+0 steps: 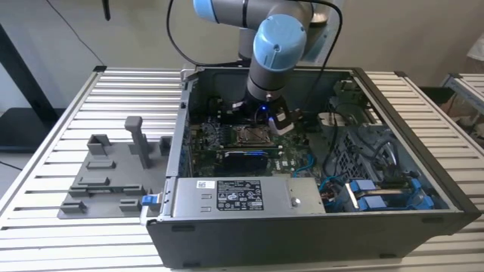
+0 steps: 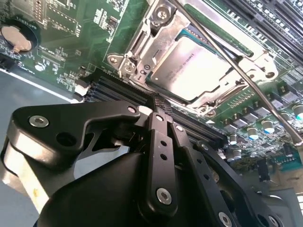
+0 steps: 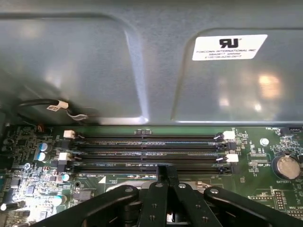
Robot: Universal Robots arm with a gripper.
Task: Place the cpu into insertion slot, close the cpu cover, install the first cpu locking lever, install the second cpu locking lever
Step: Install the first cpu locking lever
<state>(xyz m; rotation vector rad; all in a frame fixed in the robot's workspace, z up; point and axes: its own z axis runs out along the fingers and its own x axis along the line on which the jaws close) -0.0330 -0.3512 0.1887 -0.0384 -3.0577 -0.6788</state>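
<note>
The cpu [image 2: 187, 66] lies flat in its socket on the green motherboard, its silver-grey top showing. The cpu cover [image 2: 142, 45], a metal frame, lies down around it. A thin metal locking lever [image 2: 255, 90] runs slantwise across the cover and the chip; I cannot tell whether it is latched. My gripper [image 2: 161, 103] hovers just beside the socket's edge, shut with nothing between its fingers. In the first wrist view the gripper [image 3: 165, 171] sits over the memory slots. In the exterior view the gripper [image 1: 261, 113] hangs inside the open case, right above the socket [image 1: 250, 135].
Dark memory slots [image 3: 151, 151] run beside the socket, with the grey case wall [image 3: 142, 61] beyond them. A power-supply box [image 1: 230, 195] sits at the case's front. A few blue cables [image 1: 363, 187] show right of the exterior view's middle. A grey fixture plate [image 1: 113, 175] lies outside the case.
</note>
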